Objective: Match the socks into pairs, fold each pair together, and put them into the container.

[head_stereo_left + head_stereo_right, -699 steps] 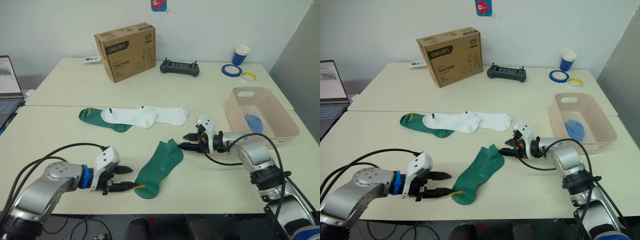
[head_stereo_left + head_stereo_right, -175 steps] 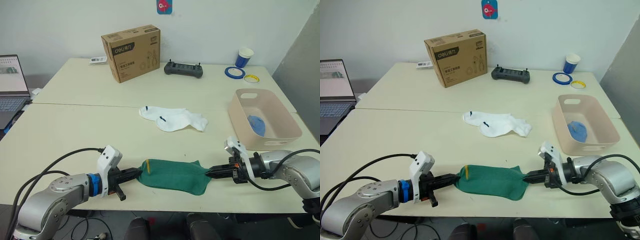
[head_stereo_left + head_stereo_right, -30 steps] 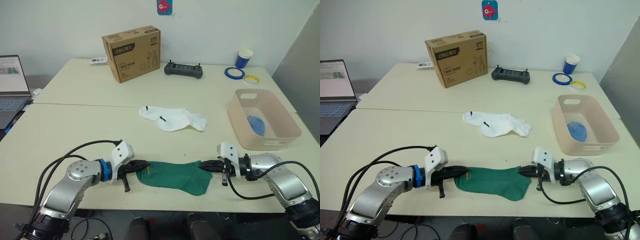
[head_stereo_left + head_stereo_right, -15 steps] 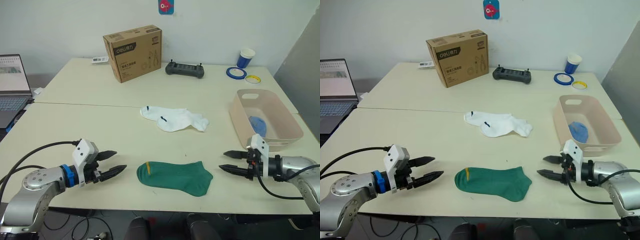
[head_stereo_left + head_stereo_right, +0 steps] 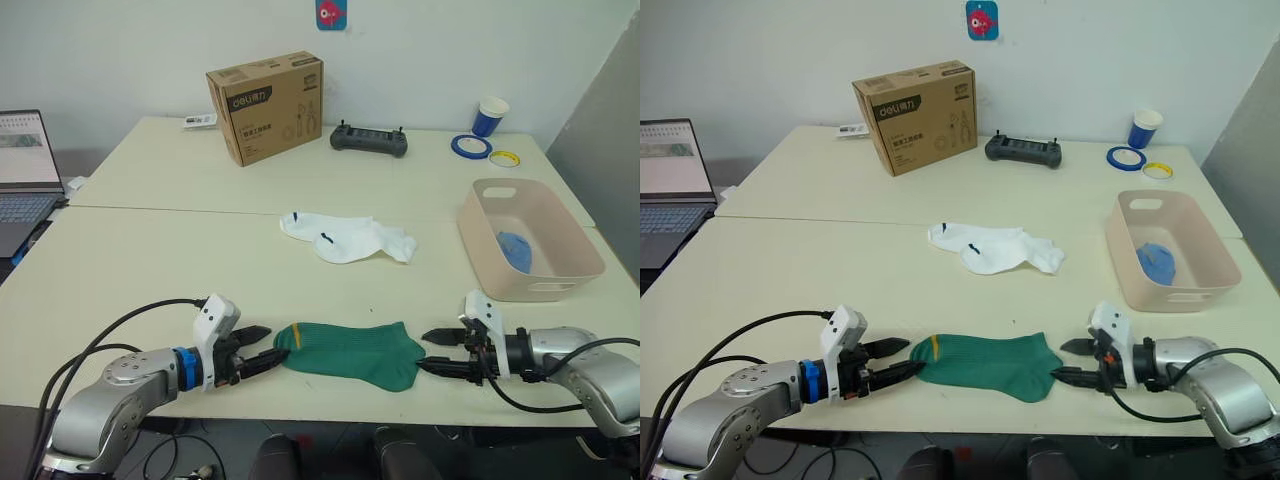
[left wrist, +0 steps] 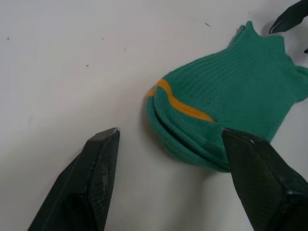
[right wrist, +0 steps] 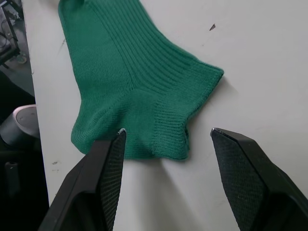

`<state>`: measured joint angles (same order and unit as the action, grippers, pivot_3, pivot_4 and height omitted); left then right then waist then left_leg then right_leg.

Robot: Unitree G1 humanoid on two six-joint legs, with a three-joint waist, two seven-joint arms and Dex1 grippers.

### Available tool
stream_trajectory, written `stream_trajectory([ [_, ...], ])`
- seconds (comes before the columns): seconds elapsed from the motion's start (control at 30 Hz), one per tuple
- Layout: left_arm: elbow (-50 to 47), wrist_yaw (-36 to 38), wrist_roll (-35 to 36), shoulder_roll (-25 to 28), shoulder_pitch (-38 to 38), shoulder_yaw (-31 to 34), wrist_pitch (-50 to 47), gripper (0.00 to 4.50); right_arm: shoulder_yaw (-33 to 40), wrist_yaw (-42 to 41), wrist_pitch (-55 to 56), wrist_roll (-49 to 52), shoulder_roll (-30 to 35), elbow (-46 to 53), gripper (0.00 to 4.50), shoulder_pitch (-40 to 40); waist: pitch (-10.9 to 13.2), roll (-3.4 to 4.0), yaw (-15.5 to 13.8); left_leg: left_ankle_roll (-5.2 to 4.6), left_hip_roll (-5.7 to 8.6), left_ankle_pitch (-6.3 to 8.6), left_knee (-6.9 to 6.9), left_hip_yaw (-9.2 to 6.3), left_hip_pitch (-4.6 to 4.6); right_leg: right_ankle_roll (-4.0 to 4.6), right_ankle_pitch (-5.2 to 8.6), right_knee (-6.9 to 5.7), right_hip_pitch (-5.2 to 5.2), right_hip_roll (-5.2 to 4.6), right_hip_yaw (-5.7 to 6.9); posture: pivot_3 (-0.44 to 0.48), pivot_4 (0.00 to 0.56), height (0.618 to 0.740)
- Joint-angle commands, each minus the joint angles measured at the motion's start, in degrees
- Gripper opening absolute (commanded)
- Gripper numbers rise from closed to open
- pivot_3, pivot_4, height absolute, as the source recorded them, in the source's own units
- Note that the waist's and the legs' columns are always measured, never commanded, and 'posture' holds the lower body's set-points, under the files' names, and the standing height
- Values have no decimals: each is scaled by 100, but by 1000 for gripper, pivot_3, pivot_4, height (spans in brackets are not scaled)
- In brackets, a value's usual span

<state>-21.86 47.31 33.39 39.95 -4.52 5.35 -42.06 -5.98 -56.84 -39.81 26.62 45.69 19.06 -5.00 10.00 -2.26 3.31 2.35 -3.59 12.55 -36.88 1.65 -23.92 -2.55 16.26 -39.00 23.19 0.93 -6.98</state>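
Observation:
A dark green sock pair [image 5: 350, 352] with a yellow toe stripe lies flat near the table's front edge, one sock on the other. My left gripper [image 5: 275, 343] is open at its toe end, the striped toe [image 6: 192, 110] lying between the fingertips. My right gripper [image 5: 421, 350] is open at the cuff end [image 7: 168, 120], one finger on either side of the cuff. Two white socks [image 5: 348, 237] lie overlapped at mid-table. The pink-beige container [image 5: 482, 235] stands at the right with a light blue sock bundle [image 5: 515, 250] inside.
A brown cardboard box [image 5: 265, 105], a black controller [image 5: 369, 138], a blue cup [image 5: 487, 115] and tape rolls [image 5: 463, 143] stand along the far side. A laptop [image 5: 20, 175] sits at the left edge.
A second ago both grippers held the green sock's ends; they let go and drew apart. Now both have moved back in to the ends, still open.

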Motion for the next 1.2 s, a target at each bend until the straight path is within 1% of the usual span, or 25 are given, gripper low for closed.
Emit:
stream_trajectory([
  [0.03, -146, -18, -21, -5, -67, -144, -19, 3484, -205, -53, 103, -71, -55, 132, 3022, -78, 0, 0, 0, 0, 0, 0, -1, 1, 0, 0, 0, 0, 0, 0, -1, 0, 150, 740],
  [0.13, -178, -74, -65, -54, -36, -291, 9, 3484, -461, -115, 160, -141, -151, 193, 3022, -148, -1, 0, 1, 0, 0, 0, -1, 1, 2, 0, 0, 1, 0, 0, 0, 0, 150, 740],
  [0.23, -161, -85, -128, -92, 5, -360, 90, 3484, -706, -124, 460, -382, -201, 140, 3022, -190, -3, -1, 0, 0, 0, 0, 0, -1, 5, 0, 0, 1, 1, 0, 2, 0, 150, 740],
  [0.27, -140, -90, -153, -92, 22, -372, 105, 3308, -765, -99, 675, -531, -237, 68, 2844, -207, -3, -1, 1, 0, 0, 0, 0, -1, 6, 1, 1, 1, 1, 0, 2, 0, 150, 740],
  [0.33, -159, -65, -105, -72, 6, -363, 75, 2906, -798, -115, 892, -656, -264, -42, 2433, -225, -3, -1, 1, 0, 0, 0, -1, -1, 7, 1, 0, 2, 2, 0, 2, 0, 150, 740],
  [0.4, -180, -36, -80, -37, -44, -346, 68, 2301, -755, -101, 1032, -725, -294, -158, 1779, -243, -3, -1, 0, 0, 0, 0, -1, 0, 6, 1, 0, 1, 2, 0, 1, 0, 150, 740],
  [0.53, -161, -19, -111, -17, -113, -327, 103, 931, -718, -193, 1200, -754, -315, -241, 261, -230, -3, -1, 0, 0, -1, 0, 2, 0, 4, 2, 1, 1, 0, 0, 2, 0, 150, 740],
  [0.57, -162, -16, -111, -19, -117, -326, 105, 626, -711, -212, 1201, -737, -321, -244, 0, -228, -3, -1, -1, 0, -1, 0, 2, 0, 4, 2, 1, 1, 0, 0, 1, 0, 150, 740],
  [0.6, -166, -18, -108, -25, -126, -323, 101, 263, -710, -238, 1209, -728, -321, -241, 0, -229, -3, -1, 0, 0, -1, 0, 2, 0, 4, 2, 1, 1, 0, 0, 2, 0, 150, 740],
  [0.63, -258, -100, -58, -92, -139, -327, 35, 25, -656, -278, 1152, -644, -331, -255, 0, -267, -3, -1, 0, 0, -1, 0, 2, 0, 4, 2, 1, 1, 0, 0, 2, 0, 150, 740],
  [0.77, -606, -359, 152, -291, -165, -466, -343, 25, -490, -536, 1109, -521, -200, -484, 0, -427, -3, -2, 1, 0, 1, 0, -3, 2, 4, 1, 0, 2, -1, -2, -2, 0, 150, 740],
  [0.93, -748, -765, 365, -647, -58, -443, -699, 25, -427, -964, 1184, -535, 34, -911, 0, -725, -3, -2, -1, 0, 1, 0, -3, 1, 4, 0, 0, 1, -4, 0, -1, 0, 150, 740],
  [1.0, -781, -846, 250, -670, -117, -534, -670, 25, -496, -1122, 1255, -599, 80, -1099, 0, -850, -3, -2, -1, 0, 1, 0, -3, -1, 4, 0, 0, -1, -4, 1, 1, 0, 150, 740],
  [1.1, -780, -1020, 262, -742, -138, -497, -695, 25, -540, -1213, 1308, -659, 68, -1267, 0, -925, -3, -2, -1, 0, 1, 0, -2, -2, 4, -1, 0, -1, -5, 2, 2, 0, 150, 740],
  [1.2, -747, -1033, 131, -736, -125, -490, -463, 25, -558, -1272, 1328, -690, 66, -1326, 0, -916, -3, -2, -3, 0, 2, 0, -3, -1, 3, -1, -1, 0, -5, 1, 0, 0, 150, 740],
])
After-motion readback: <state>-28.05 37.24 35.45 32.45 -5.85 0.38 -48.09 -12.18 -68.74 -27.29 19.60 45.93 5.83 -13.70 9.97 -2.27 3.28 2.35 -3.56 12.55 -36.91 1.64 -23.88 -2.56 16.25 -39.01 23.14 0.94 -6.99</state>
